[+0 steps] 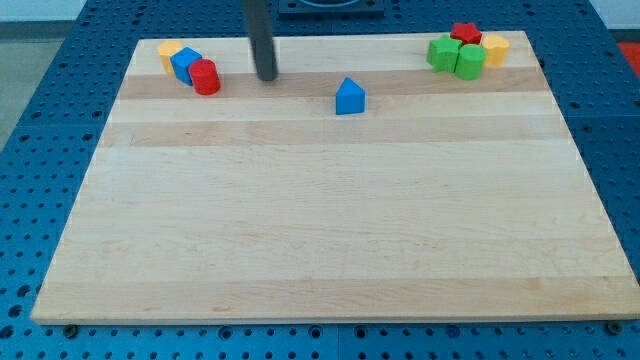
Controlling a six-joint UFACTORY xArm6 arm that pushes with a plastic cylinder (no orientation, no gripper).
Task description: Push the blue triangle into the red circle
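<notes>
Counter point(330, 230): the wooden board's near and middle stretches carry no blocks; everything sits along the far edge.
Blue triangle point(349, 97): stands alone, right of centre, well apart from both clusters, so it has an open run leftward.
My tip point(267, 76): down on the board between triangle and red circle, the wrong side for pushing; I judge it must circle round to the triangle's right.
Red circle point(205, 77): far left, touching a blue cube point(186, 65), with a yellow block point(169, 54) beyond it.
Far right group: green blocks point(456, 55), red star point(464, 33), yellow block point(494, 49), huddled clear of the route.
Claw: none fitted, only a rod.
</notes>
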